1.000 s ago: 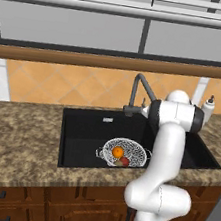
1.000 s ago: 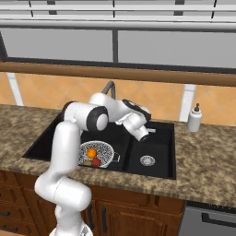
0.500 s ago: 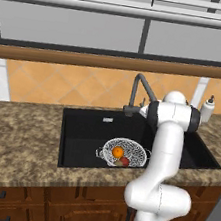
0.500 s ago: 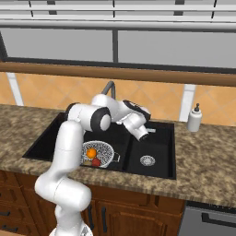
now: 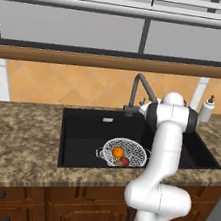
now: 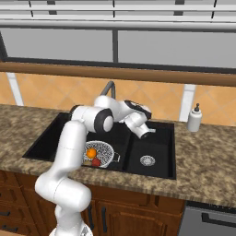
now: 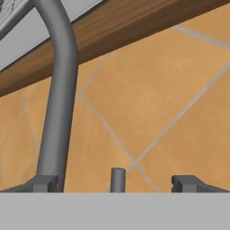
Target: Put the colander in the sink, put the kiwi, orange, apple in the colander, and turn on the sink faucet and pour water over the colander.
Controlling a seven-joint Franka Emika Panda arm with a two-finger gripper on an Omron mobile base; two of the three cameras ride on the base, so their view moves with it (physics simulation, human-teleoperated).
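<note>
Fruit loaded, tap next: colander (image 5: 125, 153) of silvery wire mesh seated in the left basin of the black double sink (image 5: 82, 128), well below and behind the jaws, with the bright orange (image 5: 118, 151), the red apple (image 5: 125, 161) and a dull tan kiwi (image 5: 118, 163) bunched inside. Judged to be at the faucet step, with no water running. Gripper (image 7: 116, 183) held with jaws spread wide and empty, aimed at the orange tiled backsplash (image 7: 170, 99); 2 dark fingertips (image 7: 45, 183) framing a short grey stub (image 7: 117, 179), probably the small side lever, straight ahead between the jaws. Smooth matte-grey gooseneck of the sink faucet (image 7: 57, 99) rising just past the one fingertip, curving overhead. Next move likely to call for a short advance to catch the lever between the jaws or nudge it sideways, then a swing of the spout over the mesh bowl. Speckled brown granite counter (image 5: 17, 138) around the basin; white soap bottle (image 6: 194, 119) well off to the far side.
</note>
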